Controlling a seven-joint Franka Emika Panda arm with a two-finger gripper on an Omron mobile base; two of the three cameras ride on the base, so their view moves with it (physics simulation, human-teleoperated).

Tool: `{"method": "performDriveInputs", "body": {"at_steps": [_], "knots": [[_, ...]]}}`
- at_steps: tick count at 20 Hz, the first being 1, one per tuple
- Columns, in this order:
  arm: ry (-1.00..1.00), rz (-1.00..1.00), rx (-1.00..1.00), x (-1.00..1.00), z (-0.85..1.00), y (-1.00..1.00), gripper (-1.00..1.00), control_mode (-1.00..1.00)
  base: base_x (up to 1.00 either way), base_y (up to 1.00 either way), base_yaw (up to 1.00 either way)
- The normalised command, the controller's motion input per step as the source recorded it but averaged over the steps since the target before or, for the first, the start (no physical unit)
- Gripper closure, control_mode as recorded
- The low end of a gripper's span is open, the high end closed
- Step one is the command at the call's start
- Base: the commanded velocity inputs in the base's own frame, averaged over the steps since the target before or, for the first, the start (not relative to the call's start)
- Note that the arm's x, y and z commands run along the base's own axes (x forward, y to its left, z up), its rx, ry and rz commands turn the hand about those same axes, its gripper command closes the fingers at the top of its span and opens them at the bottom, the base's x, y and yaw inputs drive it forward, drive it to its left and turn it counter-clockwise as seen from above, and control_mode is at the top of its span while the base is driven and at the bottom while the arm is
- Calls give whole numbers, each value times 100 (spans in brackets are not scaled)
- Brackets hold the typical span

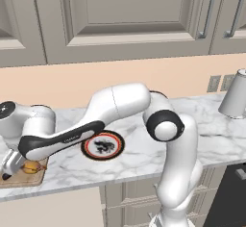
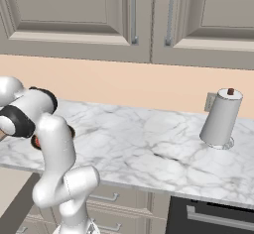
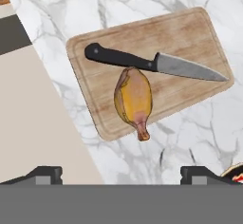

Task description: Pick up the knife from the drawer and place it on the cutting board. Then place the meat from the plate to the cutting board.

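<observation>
The cutting board (image 3: 185, 33) lies on the marble counter, a light wooden rectangle. The knife (image 3: 118, 59) lies along it, black handle to the left in the hand view, blade tip near the far corner. The meat (image 3: 134, 98), an orange-brown lump, rests on the board against the knife's handle, with its narrow end at the board's edge. My gripper (image 3: 121, 175) hovers above the board, open, holding nothing. From the left base view my gripper (image 1: 7, 172) hangs over the cutting board (image 1: 24, 179) beside the meat (image 1: 31, 167). The plate (image 1: 102, 145) sits bare to the right. The drawer (image 1: 48, 209) juts out below the counter edge.
A white paper-towel roll (image 2: 221, 116) stands at the counter's right near a wall socket (image 1: 213, 83). Wall cabinets with bar handles (image 2: 134, 10) hang above. My arm's forearm (image 1: 62, 137) stretches low across the counter over the plate's left side.
</observation>
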Motion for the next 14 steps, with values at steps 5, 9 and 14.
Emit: {"method": "performDriveInputs", "body": {"at_steps": [5,9,14], "knots": [[-2,0,1,-34,36,-62,-100,-100,0,0,0],[0,0,0,-21,22,-67,-100,-100,0,0,0],[0,0,0,-13,14,-63,-100,-100,0,0,0]]}}
